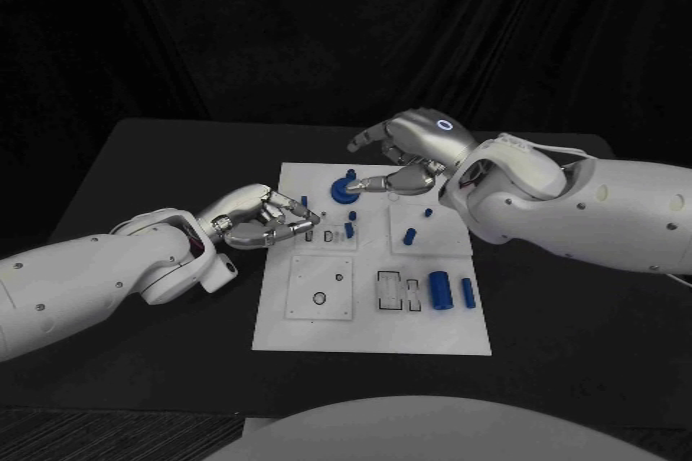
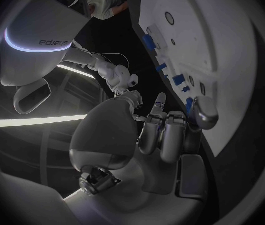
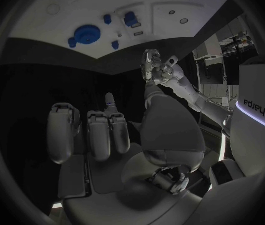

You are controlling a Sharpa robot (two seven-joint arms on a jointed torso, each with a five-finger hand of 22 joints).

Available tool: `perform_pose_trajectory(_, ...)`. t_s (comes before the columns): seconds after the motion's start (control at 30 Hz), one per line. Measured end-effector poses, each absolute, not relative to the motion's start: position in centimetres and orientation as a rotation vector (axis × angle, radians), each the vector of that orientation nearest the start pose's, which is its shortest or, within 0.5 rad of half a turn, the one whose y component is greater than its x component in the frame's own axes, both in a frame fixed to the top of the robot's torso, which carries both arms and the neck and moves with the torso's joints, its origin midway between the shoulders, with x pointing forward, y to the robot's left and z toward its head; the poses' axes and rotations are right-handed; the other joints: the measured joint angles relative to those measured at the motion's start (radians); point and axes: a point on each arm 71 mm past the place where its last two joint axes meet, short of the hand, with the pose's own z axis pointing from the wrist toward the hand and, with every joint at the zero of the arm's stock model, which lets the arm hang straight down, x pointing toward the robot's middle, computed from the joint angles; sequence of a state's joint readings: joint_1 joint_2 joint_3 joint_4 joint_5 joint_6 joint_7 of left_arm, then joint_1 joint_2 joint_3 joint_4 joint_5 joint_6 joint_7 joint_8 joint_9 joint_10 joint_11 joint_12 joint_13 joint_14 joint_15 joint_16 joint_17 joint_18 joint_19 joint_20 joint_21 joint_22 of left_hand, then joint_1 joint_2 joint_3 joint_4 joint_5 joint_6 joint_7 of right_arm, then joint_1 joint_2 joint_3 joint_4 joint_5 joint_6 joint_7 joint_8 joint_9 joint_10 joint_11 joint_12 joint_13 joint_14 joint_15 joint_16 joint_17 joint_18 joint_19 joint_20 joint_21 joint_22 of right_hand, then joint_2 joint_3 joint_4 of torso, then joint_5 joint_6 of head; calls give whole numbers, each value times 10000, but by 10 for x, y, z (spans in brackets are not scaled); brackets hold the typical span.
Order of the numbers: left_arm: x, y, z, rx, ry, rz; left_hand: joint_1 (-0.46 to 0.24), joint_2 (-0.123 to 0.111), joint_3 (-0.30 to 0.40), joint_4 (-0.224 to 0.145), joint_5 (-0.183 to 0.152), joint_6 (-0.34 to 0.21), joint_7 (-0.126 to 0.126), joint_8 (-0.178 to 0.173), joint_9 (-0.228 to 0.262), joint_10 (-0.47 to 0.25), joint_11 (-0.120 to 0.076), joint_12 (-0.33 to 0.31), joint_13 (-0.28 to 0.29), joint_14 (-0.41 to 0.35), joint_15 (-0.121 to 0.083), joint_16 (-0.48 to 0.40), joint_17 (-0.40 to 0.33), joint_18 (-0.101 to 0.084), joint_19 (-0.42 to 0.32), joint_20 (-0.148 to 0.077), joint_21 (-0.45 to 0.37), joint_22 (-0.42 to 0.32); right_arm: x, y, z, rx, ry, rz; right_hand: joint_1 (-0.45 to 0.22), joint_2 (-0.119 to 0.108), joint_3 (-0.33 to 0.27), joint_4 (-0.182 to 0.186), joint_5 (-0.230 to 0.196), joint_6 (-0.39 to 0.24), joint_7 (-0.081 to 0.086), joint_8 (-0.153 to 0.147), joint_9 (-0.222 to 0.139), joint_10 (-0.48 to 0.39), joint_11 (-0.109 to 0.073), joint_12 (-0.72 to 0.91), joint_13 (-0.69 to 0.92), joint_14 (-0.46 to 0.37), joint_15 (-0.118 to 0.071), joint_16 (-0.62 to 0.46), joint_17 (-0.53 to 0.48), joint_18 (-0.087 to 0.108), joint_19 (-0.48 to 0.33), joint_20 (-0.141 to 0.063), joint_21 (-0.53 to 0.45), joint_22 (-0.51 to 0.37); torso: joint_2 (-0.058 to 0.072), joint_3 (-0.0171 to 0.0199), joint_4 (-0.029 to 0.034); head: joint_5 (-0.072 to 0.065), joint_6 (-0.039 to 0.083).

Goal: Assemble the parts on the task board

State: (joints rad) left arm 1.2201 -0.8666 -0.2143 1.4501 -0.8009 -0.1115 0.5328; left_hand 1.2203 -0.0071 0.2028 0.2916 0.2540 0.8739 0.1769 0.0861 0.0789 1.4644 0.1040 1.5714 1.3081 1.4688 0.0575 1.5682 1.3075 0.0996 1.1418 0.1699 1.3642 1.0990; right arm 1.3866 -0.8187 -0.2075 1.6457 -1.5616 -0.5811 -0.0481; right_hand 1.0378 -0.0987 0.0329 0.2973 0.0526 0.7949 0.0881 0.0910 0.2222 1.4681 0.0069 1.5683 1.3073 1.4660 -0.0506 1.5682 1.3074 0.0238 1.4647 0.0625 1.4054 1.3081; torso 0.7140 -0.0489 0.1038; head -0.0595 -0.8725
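Note:
The white task board lies mid-table. A blue gear sits on its far left section, also seen as the gear in the right wrist view. Small blue pegs stand near the middle, and two blue cylinders lie at the near right. My left hand is at the board's left edge, fingers curled, and holds nothing between thumb and finger. My right hand hovers over the far edge, fingers apart and holding nothing, one fingertip close to the gear.
The board lies on a black table, with bare tabletop on both sides of it. More blue pegs stand on the far right section. A round hole and rectangular slots mark the near sections.

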Motion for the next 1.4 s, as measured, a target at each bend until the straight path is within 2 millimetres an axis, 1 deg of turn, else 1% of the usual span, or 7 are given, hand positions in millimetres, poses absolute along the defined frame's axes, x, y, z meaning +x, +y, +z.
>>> perform_pose_trajectory(0.07,464,214,-214,-892,17358,-14009,-410,55,-394,7,-319,126,-18,-1,33,0,0,0,0,0,0,0,0,0,65,-15,-29,28,464,-162,-117,-3608,13047,7631,-1020,860,-216,-36,295,36,36,29,-43,0,0,0,0,0,0,0,0,-1,0,0,0,-1,-5,6,0,-15,0)
perform_pose_trajectory(0.2,474,209,-194,-714,16949,-13656,-654,223,-861,8,-598,368,-117,149,106,1,-1,0,0,0,-1,0,-1,0,115,-37,-80,42,467,-177,-104,-3210,12971,7674,-1987,1594,-943,-36,567,78,78,139,-88,0,0,0,0,-9,63,0,0,-1,0,0,0,-1,-19,23,3,-53,0)
perform_pose_trajectory(0.33,481,199,-174,-540,16584,-13409,-687,257,-1144,-6,-648,646,-216,358,195,12,-102,0,0,-18,-58,0,-1,-1,169,-92,-95,50,470,-192,-102,-2435,13190,7724,-2541,2043,-1579,-51,346,443,78,402,23,0,0,0,0,-9,63,0,0,-1,0,0,615,-1,-64,51,-17,-19,0)
perform_pose_trajectory(0.53,493,184,-153,-366,16901,-12332,-794,529,-1658,11,-523,1372,-533,1090,578,22,-378,0,0,-1,-327,0,-1,1,207,-315,-224,51,473,-216,-112,-707,13926,7820,-2150,2534,-2389,-61,485,770,-21,982,413,-35,-35,0,0,-8,-11,0,0,-1,21,-20,1196,-2,-203,137,-103,-12,0)
perform_pose_trajectory(0.97,518,128,-162,1013,22075,-7794,-2134,1232,-3092,7,-678,3040,-1361,2841,2501,18,-1133,0,0,-1,-970,0,-2,0,328,-937,-500,24,463,-243,-145,1497,15365,7309,-1583,3140,-3255,-80,1218,1162,-88,2358,1566,-35,-36,0,-1,-8,-120,0,0,-169,21,-128,1628,-3,-420,422,-283,49,0)
perform_pose_trajectory(1.17,525,110,-171,1688,23656,-5654,-2071,1319,-3116,8,-855,3027,-1393,2824,2819,20,-1200,0,0,-34,-1078,0,-2,0,431,-1039,-500,108,458,-248,-150,1929,15610,7151,-1293,3090,-3504,-73,1481,1054,-96,2761,1980,-35,-35,0,0,-8,-120,0,0,-169,21,-128,1628,-4,-519,577,-368,102,0)
perform_pose_trajectory(1.4,527,98,-175,2105,24434,-4053,-1859,1313,-3086,-22,-825,2961,-1394,2702,3013,20,-1200,1,0,1,-1112,0,-2,1,1546,-1147,143,1354,452,-253,-152,2147,15600,7107,-985,3185,-3946,-73,1735,314,-108,3838,2984,-35,-35,0,-1,-8,-120,0,0,-167,21,-127,1628,-5,-588,729,-466,328,0)
